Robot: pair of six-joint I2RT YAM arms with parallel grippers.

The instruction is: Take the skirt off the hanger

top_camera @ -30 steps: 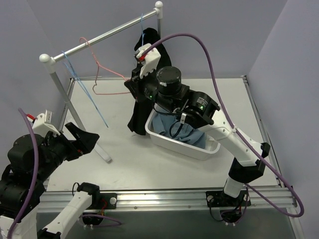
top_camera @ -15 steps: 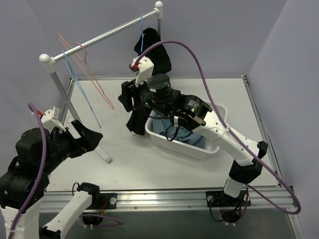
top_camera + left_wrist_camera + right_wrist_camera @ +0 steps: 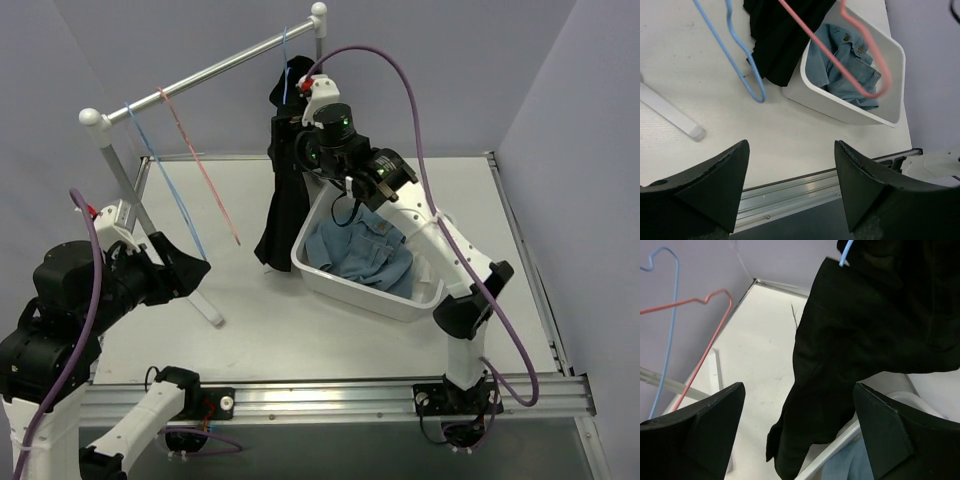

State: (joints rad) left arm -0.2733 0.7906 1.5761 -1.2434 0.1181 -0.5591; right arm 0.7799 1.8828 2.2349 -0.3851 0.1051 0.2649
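Note:
The black skirt [image 3: 281, 215] hangs from a light-blue hanger [image 3: 286, 62] at the right end of the rail. Its hem droops to the table beside the tub. In the right wrist view the skirt [image 3: 855, 350] fills the space ahead, with a bit of the hanger [image 3: 845, 253] at its top. My right gripper [image 3: 300, 150] is up by the skirt's upper part; it [image 3: 799, 390] is open, with nothing between its jaws. My left gripper [image 3: 190, 270] hovers at the left, well away from the skirt [image 3: 780, 40], and it [image 3: 791, 145] is open and empty.
A second light-blue hanger [image 3: 165, 190] and a pink hanger [image 3: 200, 165] hang empty on the rail [image 3: 220, 70]. A white tub [image 3: 335, 288] holds a blue denim garment [image 3: 365, 255]. The rack's foot [image 3: 205, 300] lies on the table near my left gripper.
My right gripper has opened and moved down and across to the skirt. The pink hanger has turned on the rail. The left arm shifted slightly.

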